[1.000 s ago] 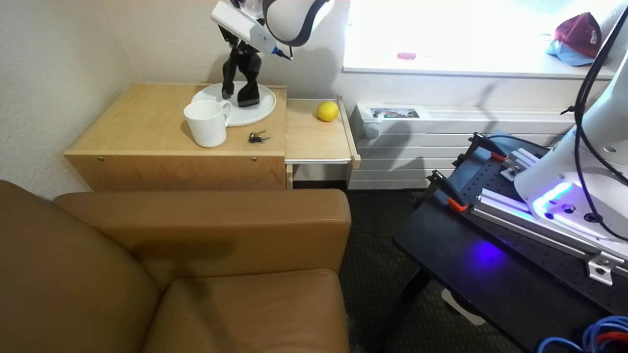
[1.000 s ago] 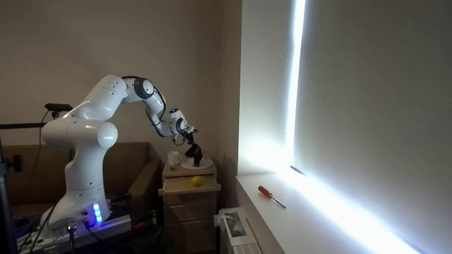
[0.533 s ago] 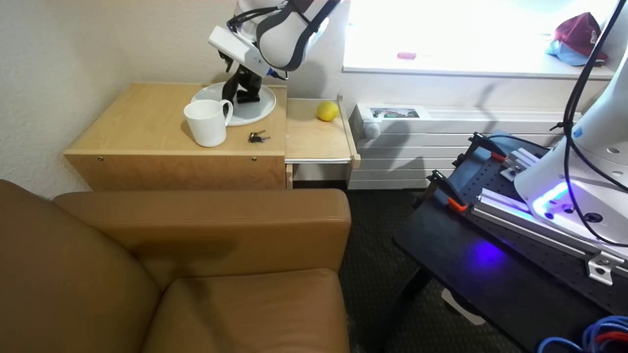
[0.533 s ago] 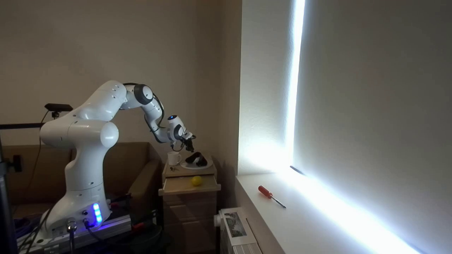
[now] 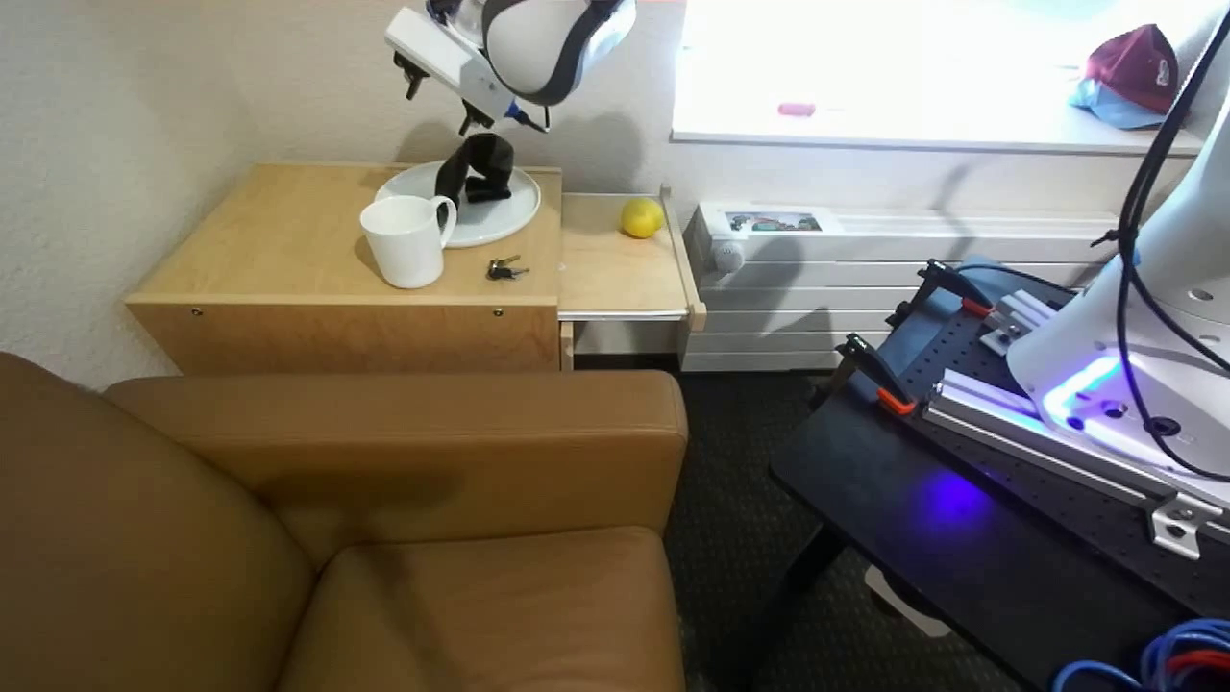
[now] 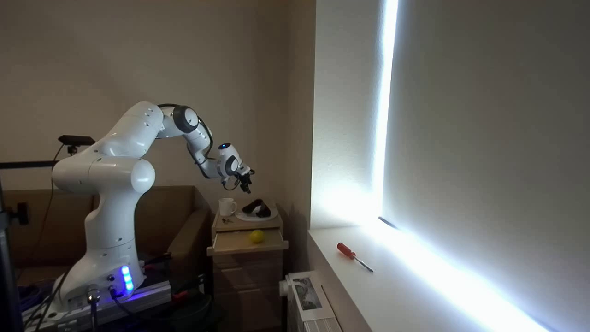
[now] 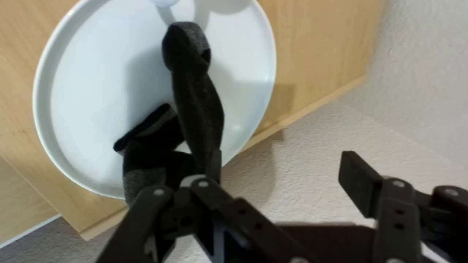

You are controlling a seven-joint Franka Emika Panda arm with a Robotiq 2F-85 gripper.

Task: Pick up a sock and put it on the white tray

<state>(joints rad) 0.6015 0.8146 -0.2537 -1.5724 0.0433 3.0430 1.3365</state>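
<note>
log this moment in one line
sock: on white tray, folded over | gripper: open, apart from sock | white mug: beside tray

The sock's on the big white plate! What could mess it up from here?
The sock stands up in a loop on the white tray, so it might flop over, maybe partly off.
The open jaws hang above it, so if they dip, they might snag it.
The white mug stands beside the tray, so a low swing could knock it over.

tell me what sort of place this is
Probably a lounge or office corner used for robot work: a brown sofa, a wooden cabinet with an open drawer, and a white robot arm.
</note>
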